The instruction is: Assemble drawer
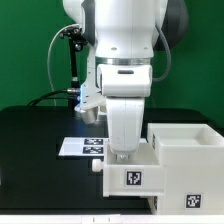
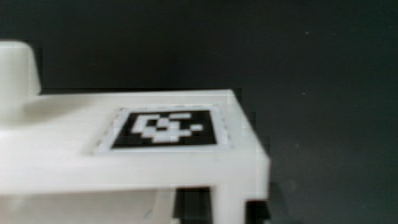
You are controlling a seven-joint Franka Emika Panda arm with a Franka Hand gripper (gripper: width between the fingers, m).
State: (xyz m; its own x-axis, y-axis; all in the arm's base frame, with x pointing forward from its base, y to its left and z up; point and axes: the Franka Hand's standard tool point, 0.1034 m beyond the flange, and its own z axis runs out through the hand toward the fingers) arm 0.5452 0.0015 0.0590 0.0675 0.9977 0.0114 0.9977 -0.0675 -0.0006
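The drawer's tall white casing [image 1: 186,150] stands at the exterior view's right, with a marker low on its front. A smaller white tray [image 1: 133,176], marker on its front face, sits against the casing's left side. My gripper [image 1: 122,157] points straight down and is shut, its tips at the tray's top left edge. In the wrist view the white part's marked face [image 2: 169,128] covers the left and lower part of the frame, and my gripper [image 2: 228,208] shows as two dark fingertips [image 2: 192,205] at its near edge. I cannot tell whether anything is pinched between them.
The marker board [image 1: 80,146] lies flat on the black table [image 1: 30,160] to the left of my arm. A black stand with cables [image 1: 72,60] rises behind it against the green backdrop. A white raised piece [image 2: 15,70] shows at the wrist view's edge.
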